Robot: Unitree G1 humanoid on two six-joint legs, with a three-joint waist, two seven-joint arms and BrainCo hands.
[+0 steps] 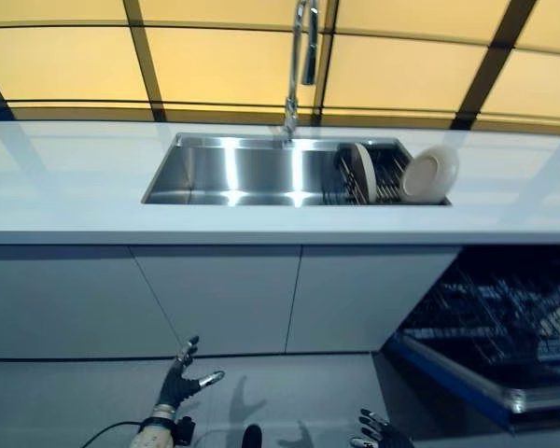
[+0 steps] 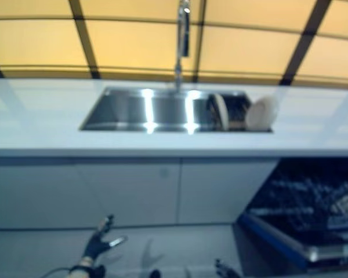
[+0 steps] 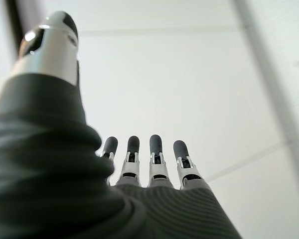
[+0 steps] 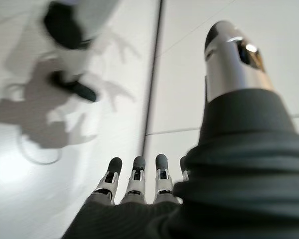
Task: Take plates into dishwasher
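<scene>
Two cream plates stand in a dark dish rack (image 1: 378, 175) in the right end of the steel sink (image 1: 233, 173): one edge-on (image 1: 362, 172), one leaning at the right end, face out (image 1: 430, 175). The open dishwasher (image 1: 504, 327) is at the lower right, its wire rack pulled out. My left hand (image 1: 180, 381) is low, in front of the cabinet doors, fingers straight and empty. My right hand (image 1: 378, 431) shows at the bottom edge, fingers straight in the right wrist view (image 4: 134, 179), empty. Both hands are far below the plates.
A tall faucet (image 1: 299, 65) rises behind the sink. The white counter (image 1: 75, 187) runs left and right of the sink. White cabinet doors (image 1: 215, 299) stand below it. The dishwasher's blue-edged door (image 1: 448, 378) juts out low on the right.
</scene>
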